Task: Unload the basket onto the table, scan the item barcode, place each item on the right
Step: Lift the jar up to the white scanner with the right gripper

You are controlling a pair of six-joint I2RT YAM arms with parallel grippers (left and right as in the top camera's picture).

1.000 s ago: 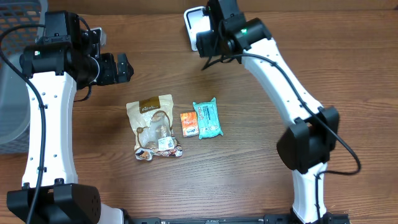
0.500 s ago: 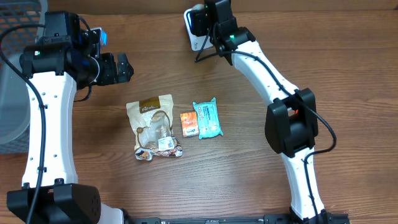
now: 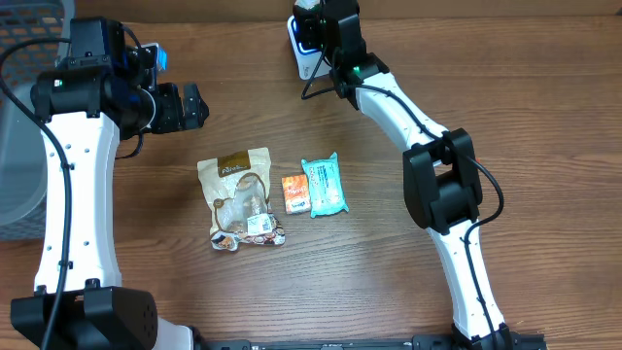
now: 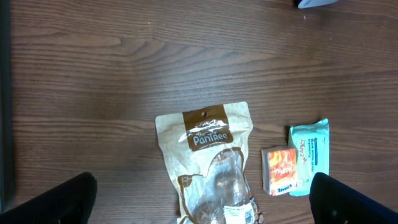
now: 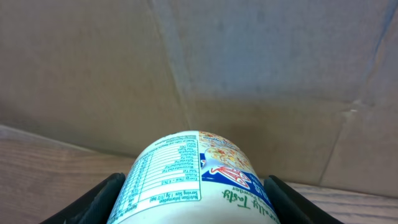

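So, my right claw [image 3: 321, 29] clamps the cup [image 5: 186, 168] at 12 o'clock of the table [image 3: 369, 282]; left claw [image 3: 185, 107] gapes wide at 10. Risk: round wall slips or rolls in my grip, and the barcode ends up facing away.

The brown bag [image 4: 208, 163] has a white name printed near its top. It looks like "PanTRee", with a tiny word above it that is too small to read. The cup [image 5: 194, 182] has the green word "Tasty" on its side. Next to that is a table of food facts in very tiny print, which cannot be read. The orange packet [image 4: 279, 171] and the blue-green pack [image 4: 310, 155] both have writing, but the letters are too small to tell.
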